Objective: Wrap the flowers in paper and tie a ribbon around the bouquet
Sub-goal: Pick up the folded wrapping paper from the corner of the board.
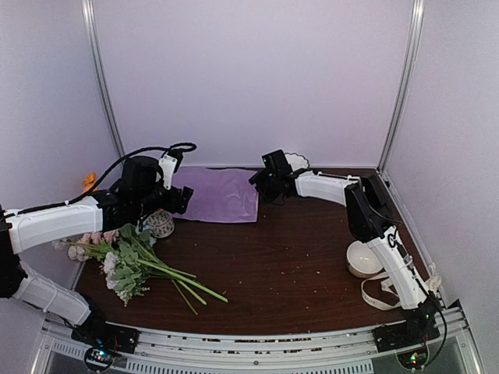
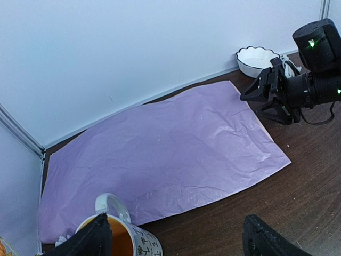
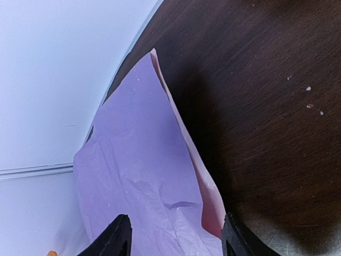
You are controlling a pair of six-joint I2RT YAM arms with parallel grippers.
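Dark wood tabletop, white walls. Flowers lie on the near side of the left gripper, stems pointing right. Its fingers are spread wide, with an orange-lined mug, nothing visible inside, just beside its left finger. Ahead of it the paper lies flat, long axis left to right. The right gripper is nearer: the paper's right edge sits between its parted fingers, unpinched. Ribbon trails beside an empty-looking bowl, well to the near side of it.

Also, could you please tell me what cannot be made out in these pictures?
- Top view: the ribbon is partly hidden behind the right arm; its full run is unclear.
- Left wrist view: the mug is cut off by the bottom edge.
- Right wrist view: the paper runs off the bottom edge; whether the right gripper touches it cannot be told.
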